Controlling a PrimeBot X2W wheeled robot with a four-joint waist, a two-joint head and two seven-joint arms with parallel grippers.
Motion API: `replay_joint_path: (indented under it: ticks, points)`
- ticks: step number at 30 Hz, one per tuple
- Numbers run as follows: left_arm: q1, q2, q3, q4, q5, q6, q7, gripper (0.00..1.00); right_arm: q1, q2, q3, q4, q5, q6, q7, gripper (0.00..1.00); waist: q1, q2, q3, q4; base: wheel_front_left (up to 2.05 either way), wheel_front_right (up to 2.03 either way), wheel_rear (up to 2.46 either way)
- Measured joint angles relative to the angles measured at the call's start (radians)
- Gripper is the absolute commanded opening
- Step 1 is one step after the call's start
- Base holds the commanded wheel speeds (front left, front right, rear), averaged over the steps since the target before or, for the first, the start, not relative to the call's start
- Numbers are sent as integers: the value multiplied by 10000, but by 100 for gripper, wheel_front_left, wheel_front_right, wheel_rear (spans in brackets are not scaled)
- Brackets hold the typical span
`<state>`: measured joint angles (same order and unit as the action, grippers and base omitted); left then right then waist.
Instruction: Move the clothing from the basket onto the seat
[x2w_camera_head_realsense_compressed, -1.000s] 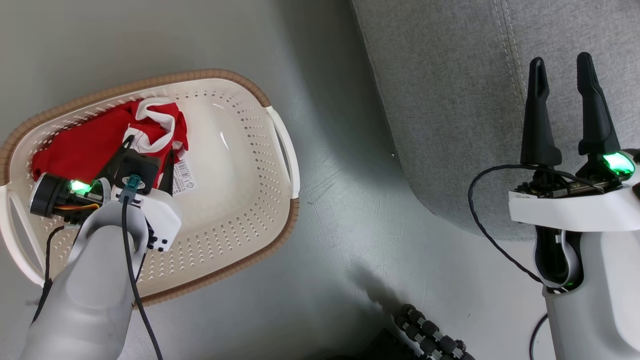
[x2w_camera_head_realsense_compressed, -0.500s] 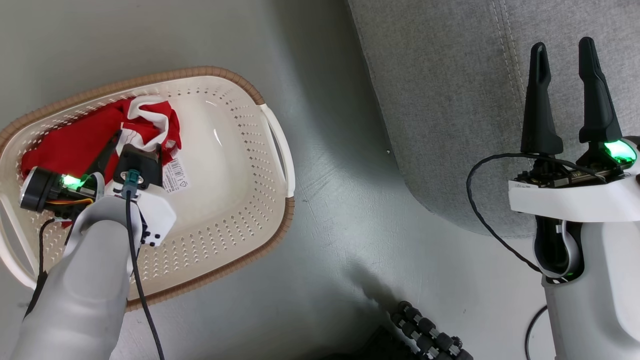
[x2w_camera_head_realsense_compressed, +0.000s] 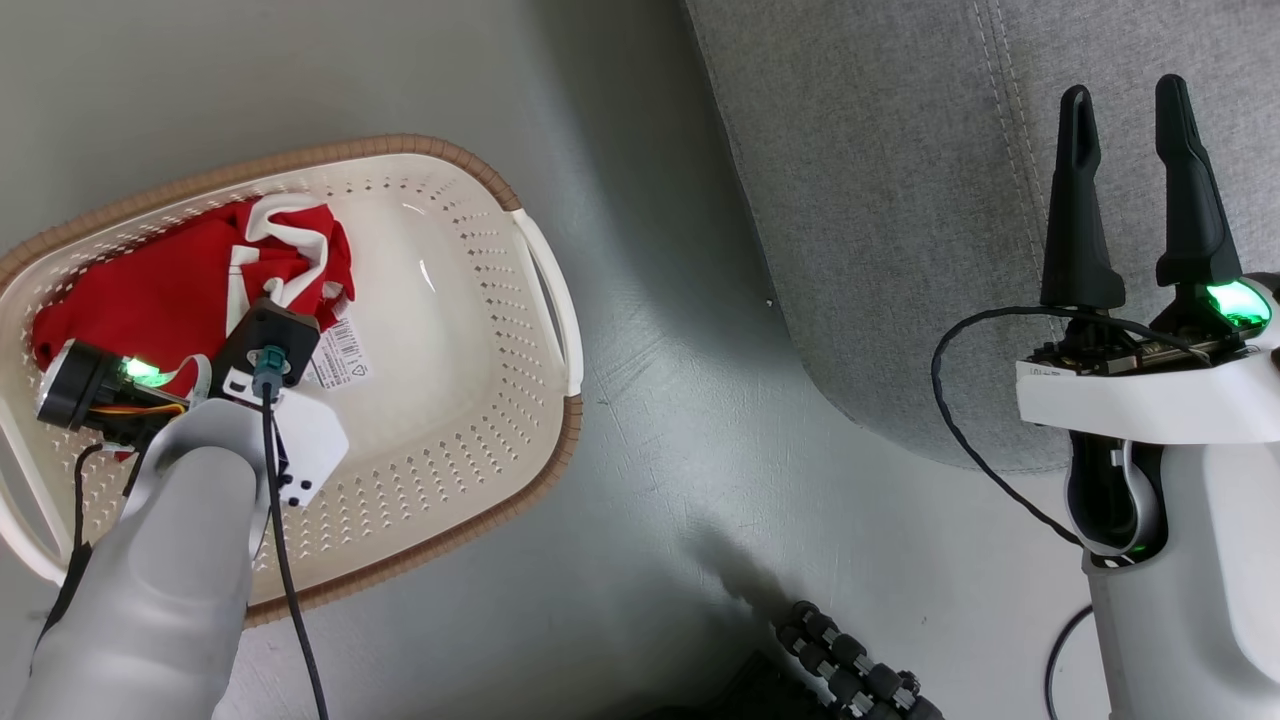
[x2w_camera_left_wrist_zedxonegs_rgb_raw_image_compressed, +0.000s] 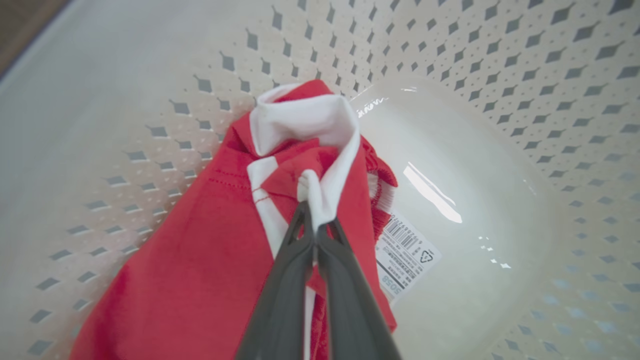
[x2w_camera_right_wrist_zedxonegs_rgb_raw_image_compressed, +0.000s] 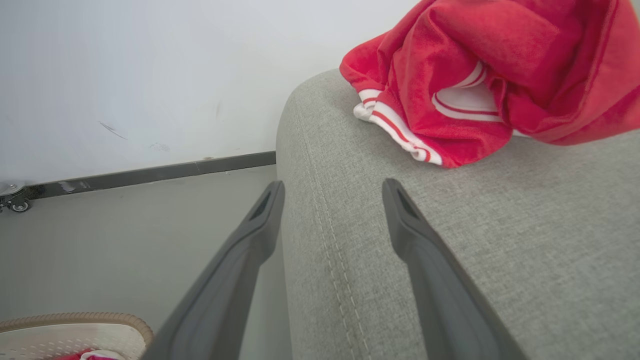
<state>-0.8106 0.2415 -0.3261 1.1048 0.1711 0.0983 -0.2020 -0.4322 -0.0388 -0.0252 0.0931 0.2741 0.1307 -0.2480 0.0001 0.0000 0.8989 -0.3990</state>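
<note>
Your left tool (x2w_camera_left_wrist_zedxonegs_rgb_raw_image_compressed: 314, 220) is clamped on a white-trimmed fold of the red shorts (x2w_camera_left_wrist_zedxonegs_rgb_raw_image_compressed: 200, 260), which lie bunched in the basket (x2w_camera_left_wrist_zedxonegs_rgb_raw_image_compressed: 500, 110) beside its sticker (x2w_camera_left_wrist_zedxonegs_rgb_raw_image_compressed: 407, 252). They look light, soft and limp, so expect them to drape and drag as they lift; that bunched hem seems a sound hold. Your right tool (x2w_camera_head_realsense_compressed: 1125, 110) hangs open above the seat (x2w_camera_head_realsense_compressed: 880, 200), where the top (x2w_camera_right_wrist_zedxonegs_rgb_raw_image_compressed: 490, 60) already rests.

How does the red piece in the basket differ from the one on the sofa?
The basket piece lies in the basket, pinched by the left gripper; the sofa piece sits bunched on the seat, untouched. The sofa piece shows a striped cuff, the basket piece a broad white band. Both are red.
</note>
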Motion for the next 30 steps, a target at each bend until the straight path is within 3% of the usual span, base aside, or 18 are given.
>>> replay_joint_path:
  ticks: [30]
  points:
    - [35,-314,109,-815,-349,249,-449,0,-23,-2,-226,73,-232,0,0,100,0,0,-536,603,0,0,0]
